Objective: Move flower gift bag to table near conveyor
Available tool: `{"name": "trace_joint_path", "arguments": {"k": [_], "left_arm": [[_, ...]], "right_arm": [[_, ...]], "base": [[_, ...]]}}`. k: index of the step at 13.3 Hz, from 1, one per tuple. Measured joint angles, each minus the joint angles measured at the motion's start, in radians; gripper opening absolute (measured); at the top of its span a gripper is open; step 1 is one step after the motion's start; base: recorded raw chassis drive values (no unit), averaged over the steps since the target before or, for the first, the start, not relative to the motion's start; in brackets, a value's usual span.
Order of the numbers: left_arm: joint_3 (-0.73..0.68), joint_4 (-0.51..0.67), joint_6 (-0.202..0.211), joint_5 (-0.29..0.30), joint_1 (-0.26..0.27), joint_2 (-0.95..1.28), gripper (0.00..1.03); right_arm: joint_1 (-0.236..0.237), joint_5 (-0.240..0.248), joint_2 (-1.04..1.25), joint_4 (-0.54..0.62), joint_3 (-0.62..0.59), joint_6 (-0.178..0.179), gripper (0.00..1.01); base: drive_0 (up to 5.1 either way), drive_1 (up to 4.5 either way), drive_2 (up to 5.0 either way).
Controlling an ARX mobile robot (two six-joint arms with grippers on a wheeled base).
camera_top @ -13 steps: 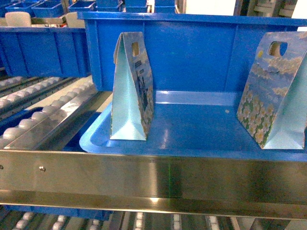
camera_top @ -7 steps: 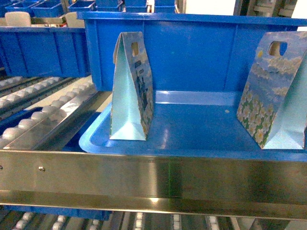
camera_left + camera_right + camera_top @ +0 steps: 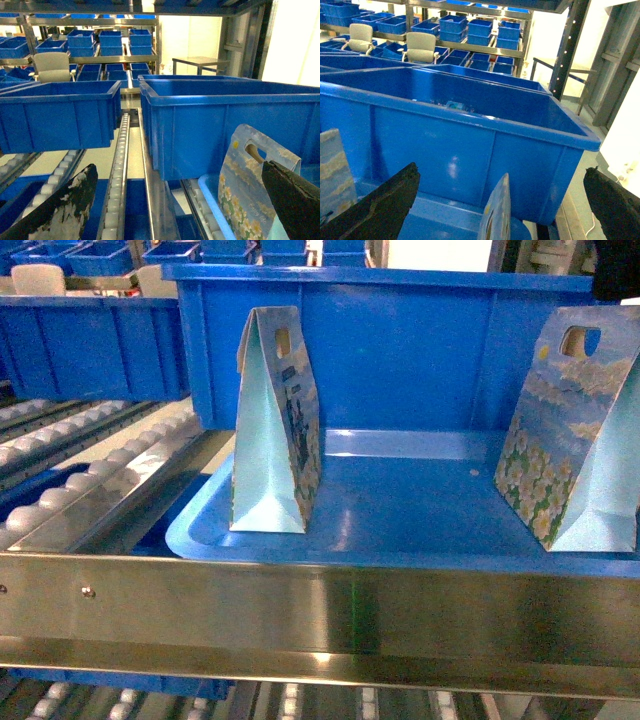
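Observation:
Two flower gift bags stand upright on a blue tray [image 3: 400, 510] on the conveyor [image 3: 100, 480]: one at the left [image 3: 275, 420], one at the right [image 3: 570, 430]. My left gripper [image 3: 179, 167] is open over the roller lane [image 3: 117, 190], and the left bag [image 3: 252, 190] sits just inside its right finger [image 3: 295, 200]. The right gripper [image 3: 500, 175] is also open, with the thin top edge of the right bag [image 3: 497, 215] between its fingers, untouched. The table is in the background of both wrist views.
A tall blue bin [image 3: 400, 350] stands right behind the tray and fills the right wrist view [image 3: 445, 130]. Another blue bin [image 3: 55, 115] sits on the lane to the left. A steel front rail [image 3: 320, 610] crosses below the tray. A dark shape [image 3: 615, 270] shows at the top right corner.
A dark shape has come into the top right corner of the head view. The bags and tray have not moved.

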Motion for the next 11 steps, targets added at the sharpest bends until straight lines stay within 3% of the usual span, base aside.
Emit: {"name": "trace_joint_path", "arguments": {"k": [3,11], "left_arm": [[0.0,0.0,0.0,0.0,0.0,0.0,0.98],[0.0,-0.001,0.0,0.0,0.0,0.0,0.98]], "right_arm": [[-0.016,-0.001,0.109,-0.073,0.112,0.01,0.98],[-0.075,-0.002,0.261,-0.132,0.117,0.015,0.98]], "base": [[0.0,0.0,0.0],[0.0,0.0,0.0]]}}
